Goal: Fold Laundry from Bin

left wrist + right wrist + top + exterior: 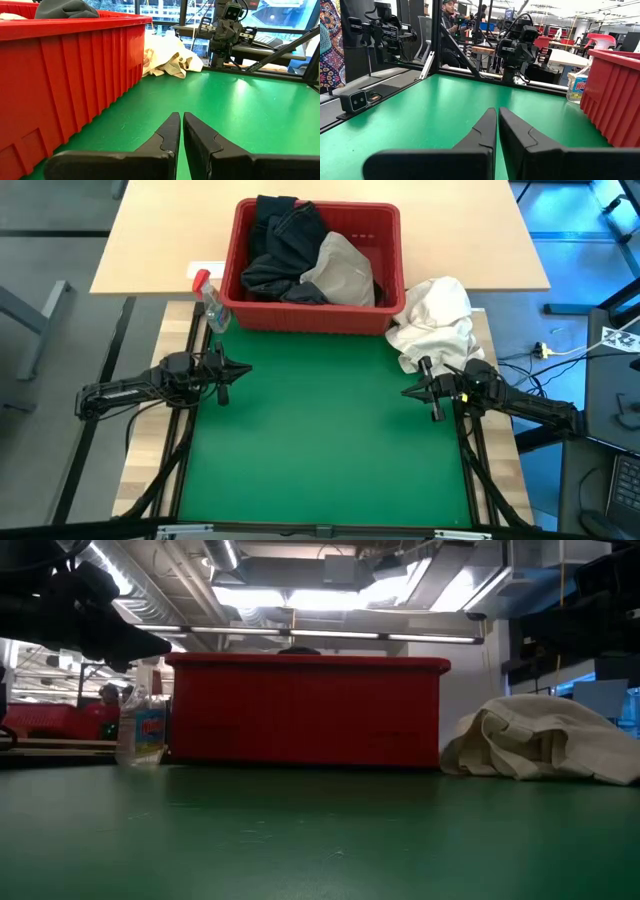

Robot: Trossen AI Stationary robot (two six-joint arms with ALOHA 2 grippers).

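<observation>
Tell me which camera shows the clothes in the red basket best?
The high view: it looks down into the red basket at the dark and beige clothes. The left wrist view catches only a dark hump above the rim; the low and right wrist views show just basket walls.

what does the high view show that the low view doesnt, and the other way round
Only the high view shows the laundry, dark garments and a khaki one, piled inside the bin, and both arms with the left pincer and right pincer shut at the green mat's sides. Only the low view shows the room's ceiling lights beyond the bin. Both show the bin, spray bottle, white cloth bundle and mat.
</observation>
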